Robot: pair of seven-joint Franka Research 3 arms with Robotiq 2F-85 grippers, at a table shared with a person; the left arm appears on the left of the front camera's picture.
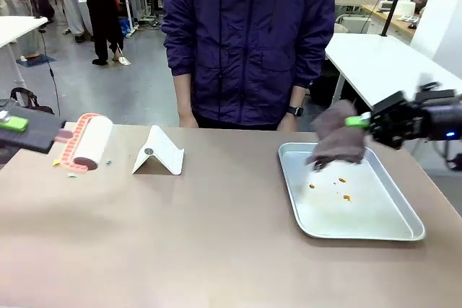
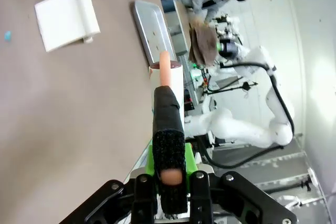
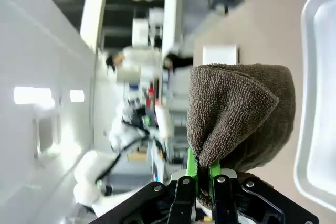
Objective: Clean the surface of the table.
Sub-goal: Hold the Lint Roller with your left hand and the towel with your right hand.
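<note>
your left pincer (image 1: 16, 123) held the roller (image 1: 92, 141), your right pincer (image 1: 357, 122) the soft cloth (image 1: 334, 135); the desk (image 1: 216, 243) looked rigid and smooth, nothing to grasp.

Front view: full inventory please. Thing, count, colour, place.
table: 1, brownish-tan, across the foreground
tray: 1, silver, on the table's right side
crumbs: a few, orange, inside the tray
cloth: 1, grey-brown, hanging over the tray's far right corner
lint roller: 1, white roll on a pink frame, far left of the table
scraps: a few, mixed colours, beside the roller
stand: 1, white, folded, left of centre
person: 1, purple jacket, far side
left fingers: shut on the roller's handle
right fingers: shut on the cloth
</note>
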